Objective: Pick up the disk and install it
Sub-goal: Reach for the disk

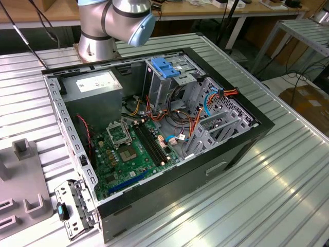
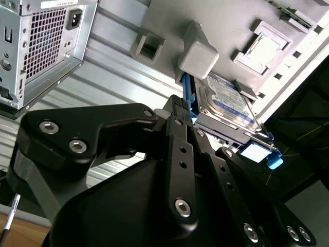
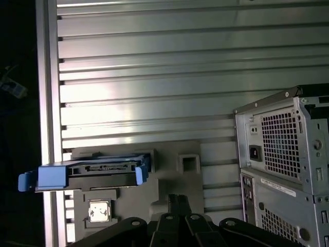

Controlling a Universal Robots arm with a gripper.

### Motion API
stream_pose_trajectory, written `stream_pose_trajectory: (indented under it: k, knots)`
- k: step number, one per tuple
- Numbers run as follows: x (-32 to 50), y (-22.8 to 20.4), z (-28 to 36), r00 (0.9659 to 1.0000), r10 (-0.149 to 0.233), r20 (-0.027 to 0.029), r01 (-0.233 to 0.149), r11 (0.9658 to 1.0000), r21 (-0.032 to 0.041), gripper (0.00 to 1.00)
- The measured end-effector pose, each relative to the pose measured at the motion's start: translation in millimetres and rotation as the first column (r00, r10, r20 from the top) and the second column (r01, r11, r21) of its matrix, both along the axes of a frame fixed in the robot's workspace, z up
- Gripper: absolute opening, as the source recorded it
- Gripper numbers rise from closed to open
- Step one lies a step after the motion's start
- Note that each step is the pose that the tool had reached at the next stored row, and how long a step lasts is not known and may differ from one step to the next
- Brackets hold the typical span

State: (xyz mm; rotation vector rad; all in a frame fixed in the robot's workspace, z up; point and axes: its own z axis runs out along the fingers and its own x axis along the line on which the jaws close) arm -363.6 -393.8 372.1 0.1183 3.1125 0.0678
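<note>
1. Disk [image 2: 226, 100], blue-railed: just ahead of the jaws, against the grey fixture [image 2: 164, 20].
2. Jaws: whether grasping or released cannot be told.
3. Case [image 2: 46, 41]: on the tabletop [image 2: 118, 67], apart from the jaws.

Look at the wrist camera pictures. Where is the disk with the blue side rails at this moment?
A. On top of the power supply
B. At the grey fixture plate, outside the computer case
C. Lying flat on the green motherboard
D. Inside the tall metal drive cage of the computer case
B: in the second wrist view the disk sits at the grey fixture plate, next to one of its raised blocks and outside the computer case.
</note>
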Motion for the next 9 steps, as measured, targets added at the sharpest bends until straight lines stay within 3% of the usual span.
stream_pose_trajectory:
  k: [6,9]
  knots:
    - [-12.1,0.6,-1.1,1.0,0.0,0.0,0.0,1.0,0.0,0.11]
    - [-20.1,4.4,-1.5,1.0,0.0,-0.0001,0.0,1.0,-0.0001,0.11]
